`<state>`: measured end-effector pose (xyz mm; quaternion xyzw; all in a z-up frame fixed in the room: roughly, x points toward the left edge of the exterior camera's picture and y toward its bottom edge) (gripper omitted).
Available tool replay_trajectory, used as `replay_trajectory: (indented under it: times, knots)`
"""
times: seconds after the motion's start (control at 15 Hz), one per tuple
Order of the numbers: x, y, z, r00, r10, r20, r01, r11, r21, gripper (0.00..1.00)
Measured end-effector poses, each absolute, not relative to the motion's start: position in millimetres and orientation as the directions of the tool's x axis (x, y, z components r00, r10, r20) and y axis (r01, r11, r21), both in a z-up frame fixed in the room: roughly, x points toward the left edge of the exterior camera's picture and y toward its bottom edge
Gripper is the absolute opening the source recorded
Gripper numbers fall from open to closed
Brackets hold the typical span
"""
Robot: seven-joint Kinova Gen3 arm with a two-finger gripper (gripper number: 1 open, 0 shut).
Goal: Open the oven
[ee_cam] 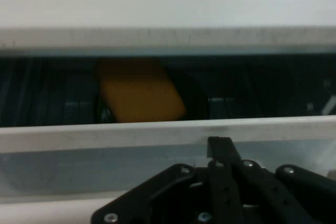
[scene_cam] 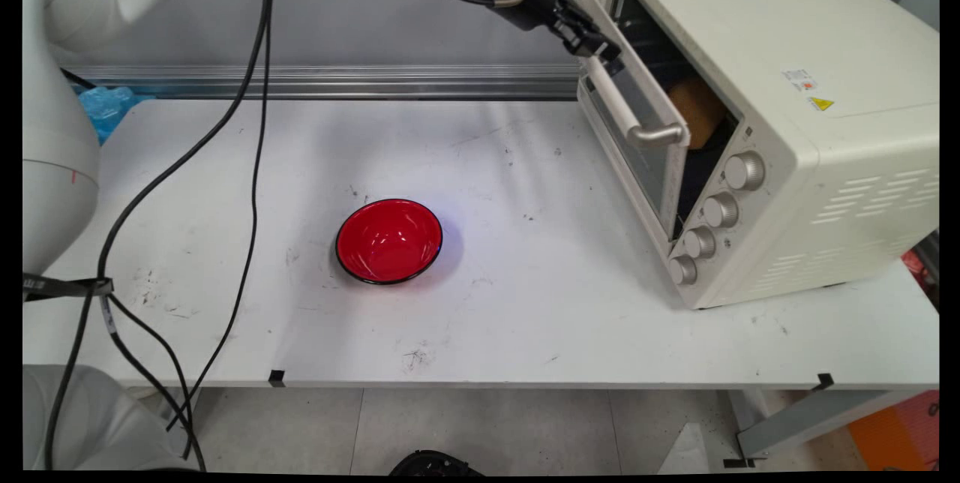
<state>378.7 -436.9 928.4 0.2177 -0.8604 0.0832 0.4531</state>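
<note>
A cream toaster oven (scene_cam: 787,55) stands at the table's right, its glass door (scene_cam: 645,145) ajar and leaning outward at the top. My gripper (scene_cam: 604,52) sits against the door's top edge, just above the bar handle (scene_cam: 634,119). In the hand view the gripper (ee_cam: 220,148) looks shut, with its tips together on the door's upper rim (ee_cam: 131,129) and nothing between them. Through the gap an orange-brown block (ee_cam: 139,95) lies inside the oven, also seen past the door (scene_cam: 697,112) in the main view. A red bowl (scene_cam: 388,240) with a black rim stands empty mid-table, far from the gripper.
Several knobs (scene_cam: 720,209) run down the oven's front right. Black cables (scene_cam: 255,130) hang from the arm over the table's left part. A crumpled blue thing (scene_cam: 109,104) lies at the back left by an aluminium rail (scene_cam: 337,82).
</note>
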Motion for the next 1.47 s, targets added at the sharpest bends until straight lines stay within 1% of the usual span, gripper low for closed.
replay_trajectory:
  times: [1.0,1.47]
  knots:
    - [425.4,-412.5,903.6,-0.573,-0.325,0.752,-0.459,0.888,0.034,0.0]
    - [441.3,-405.3,872.3,-0.574,-0.341,0.745,-0.479,0.877,0.032,0.0]
